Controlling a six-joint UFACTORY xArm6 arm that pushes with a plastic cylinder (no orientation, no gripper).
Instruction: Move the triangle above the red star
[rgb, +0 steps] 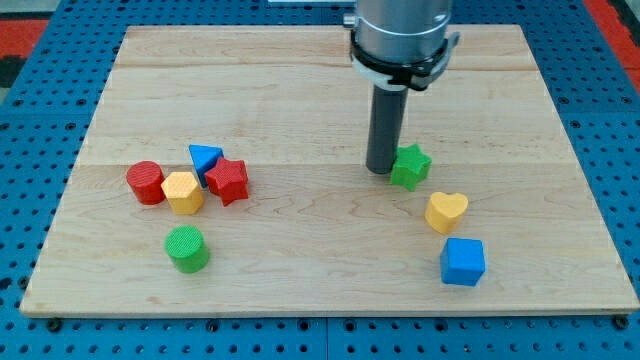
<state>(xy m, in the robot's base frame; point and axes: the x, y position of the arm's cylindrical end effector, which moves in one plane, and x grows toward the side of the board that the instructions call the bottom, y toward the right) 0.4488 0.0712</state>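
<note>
**Asker:** On the left side of the wooden board, what lies there?

**Describer:** A tight cluster. Going left to right: a red cylinder, then a yellow block of roughly hexagonal shape touching it, then the red star. The blue triangle, the block to be moved, sits just on the far side of the yellow block and touches the star's far-left edge. A green cylinder stands alone, nearer the viewer.

**Asker:** So is the triangle already above the star?

**Describer:** Not quite, I judge. It lies up and to the left of the star, so it would need a nudge to the right to sit straight beyond it.

**Asker:** And the arm?

**Describer:** It is well apart from that cluster, right of centre. My tip rests on the board, just left of a green star-like block, touching it or nearly so. The rod has nothing to clench with and holds nothing; it can only push.

**Asker:** Anything further right?

**Describer:** A yellow heart nearer the viewer, then a blue cube nearer still.
</note>
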